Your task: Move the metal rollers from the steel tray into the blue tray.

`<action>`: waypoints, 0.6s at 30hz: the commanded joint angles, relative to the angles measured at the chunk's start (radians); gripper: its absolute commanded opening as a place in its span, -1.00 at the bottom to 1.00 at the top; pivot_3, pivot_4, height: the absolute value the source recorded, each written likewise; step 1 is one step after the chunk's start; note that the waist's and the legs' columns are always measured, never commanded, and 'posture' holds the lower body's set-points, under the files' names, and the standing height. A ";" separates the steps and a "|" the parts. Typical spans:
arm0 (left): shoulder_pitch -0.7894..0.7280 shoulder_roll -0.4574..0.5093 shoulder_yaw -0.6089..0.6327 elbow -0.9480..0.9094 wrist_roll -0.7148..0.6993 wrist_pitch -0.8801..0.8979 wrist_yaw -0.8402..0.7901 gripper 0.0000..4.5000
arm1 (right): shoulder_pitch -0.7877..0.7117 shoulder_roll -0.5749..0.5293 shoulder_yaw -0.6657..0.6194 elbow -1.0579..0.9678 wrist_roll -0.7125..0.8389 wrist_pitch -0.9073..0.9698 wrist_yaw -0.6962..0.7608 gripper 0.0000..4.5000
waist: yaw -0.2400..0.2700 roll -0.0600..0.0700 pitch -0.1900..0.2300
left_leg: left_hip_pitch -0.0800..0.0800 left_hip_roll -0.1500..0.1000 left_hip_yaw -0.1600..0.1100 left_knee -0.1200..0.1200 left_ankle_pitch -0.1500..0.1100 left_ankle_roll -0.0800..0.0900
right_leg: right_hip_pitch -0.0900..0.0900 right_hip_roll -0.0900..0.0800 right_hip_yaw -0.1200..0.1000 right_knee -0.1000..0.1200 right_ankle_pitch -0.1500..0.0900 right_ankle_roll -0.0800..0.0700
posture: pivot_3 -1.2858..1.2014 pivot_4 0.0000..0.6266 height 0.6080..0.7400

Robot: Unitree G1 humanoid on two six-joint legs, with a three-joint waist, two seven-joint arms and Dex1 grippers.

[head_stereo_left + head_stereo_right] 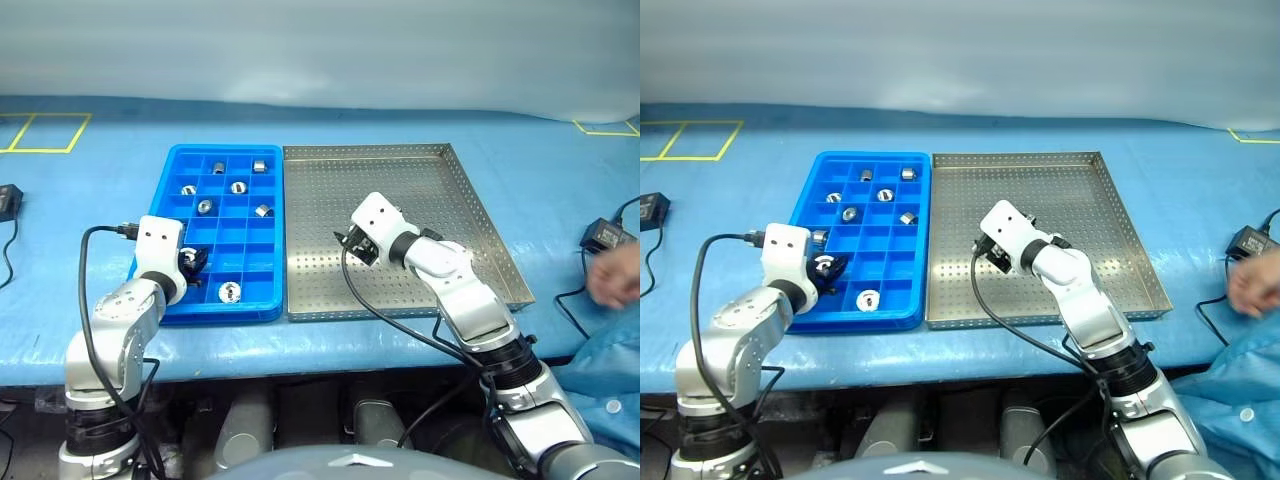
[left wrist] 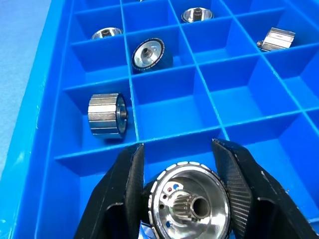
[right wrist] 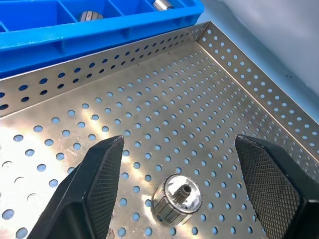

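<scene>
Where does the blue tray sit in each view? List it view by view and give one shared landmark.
Left eye view: blue tray left of centre, beside the steel tray.
Right eye view: same, left of centre.
Left wrist view: its compartments beyond the left gripper, which is opening around a metal roller.
Right wrist view: its wall beyond the steel tray's rim.
Landmark: loose rollers lying in its compartments.
</scene>
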 commanded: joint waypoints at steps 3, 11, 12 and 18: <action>-0.035 -0.089 0.018 0.010 -0.009 -0.111 0.051 0.68 | 0.000 -0.002 -0.020 -0.046 -0.007 -0.013 0.000 0.66 | 0.000 0.000 0.000 | 0.000 0.000 0.000 0.001 0.000 0.000 | 0.000 0.000 0.000 0.000 0.000 0.000 | 0.09 -0.52 1.00; -0.047 -0.159 0.018 -0.056 -0.162 -0.243 -0.065 0.68 | -0.017 0.020 -0.048 -0.003 0.020 0.012 0.001 0.66 | -0.002 0.000 0.000 | 0.000 0.000 0.000 0.000 0.000 0.000 | 0.000 0.000 0.000 0.000 0.001 -0.002 | 0.08 -0.52 1.00; -0.040 -0.151 -0.008 -0.072 -0.193 -0.246 -0.109 0.68 | -0.025 0.049 -0.070 0.021 0.046 0.036 -0.005 0.66 | -0.003 -0.001 0.000 | -0.001 0.000 0.000 0.000 0.000 0.000 | 0.000 0.000 0.000 0.000 0.001 -0.002 | 0.09 -0.52 1.00; -0.015 -0.022 -0.179 -0.052 -0.149 -0.271 -0.212 0.68 | -0.110 0.204 -0.186 0.200 0.126 0.134 -0.087 0.66 | -0.009 0.000 0.000 | 0.000 0.000 0.001 0.001 0.000 0.000 | 0.000 0.001 0.000 0.000 0.002 -0.003 | 0.08 -0.52 1.00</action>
